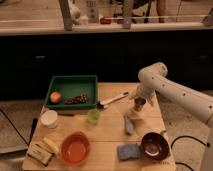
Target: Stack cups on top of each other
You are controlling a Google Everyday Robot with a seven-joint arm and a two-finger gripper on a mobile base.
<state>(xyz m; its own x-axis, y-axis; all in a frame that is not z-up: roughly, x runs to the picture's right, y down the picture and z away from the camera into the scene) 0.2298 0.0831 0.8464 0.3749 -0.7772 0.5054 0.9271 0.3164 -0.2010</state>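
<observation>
The pale translucent green cup stands upright on the wooden table, left of centre and just below the green tray. The dark grey cup is at the table's right side, right under the end of my white arm. My gripper is at this dark cup, low over the table; the arm comes in from the right. The two cups are well apart, the green one about a hand's length left of the dark one.
A green tray at the back left holds an orange fruit and dark bits. A brush lies mid-table. An orange bowl, dark purple bowl, blue sponge, white tub and bluish object are nearer the front.
</observation>
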